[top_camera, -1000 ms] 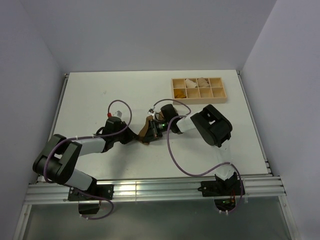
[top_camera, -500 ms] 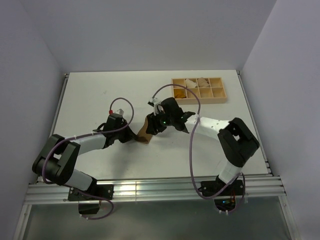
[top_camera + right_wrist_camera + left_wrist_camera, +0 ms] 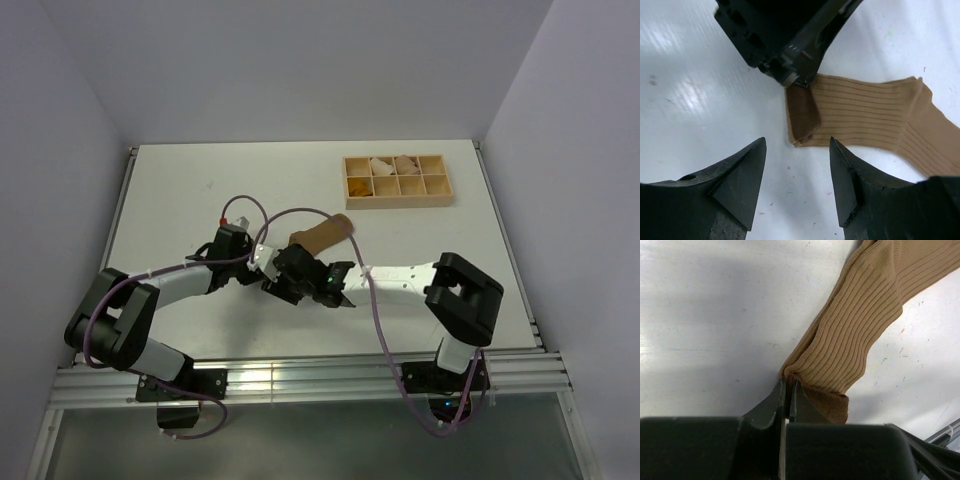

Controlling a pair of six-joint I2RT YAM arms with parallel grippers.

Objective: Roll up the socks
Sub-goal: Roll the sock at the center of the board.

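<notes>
I'm looking down on a white worktop [image 3: 180, 200] boxed in by plain pale walls [image 3: 300, 70], with a metal rail [image 3: 300, 375] along its near edge. Up close the surface is matte, flecked with small scuffs and coloured specks, and glare washes over it under the right wrist camera. A wooden compartment tray [image 3: 400, 201] sits at the far right, with pale bundles [image 3: 392, 164] in its far row. The tan sock [image 3: 322, 234] lies flat near the middle of the worktop, well apart from the tray, its ribbed length running away toward the far right. The left gripper [image 3: 788, 385] has its jaws pinched tight on the sock's darker brown cuff [image 3: 802, 112]. The right gripper [image 3: 797, 141] hangs just above that cuff end, jaws spread and holding nothing.
</notes>
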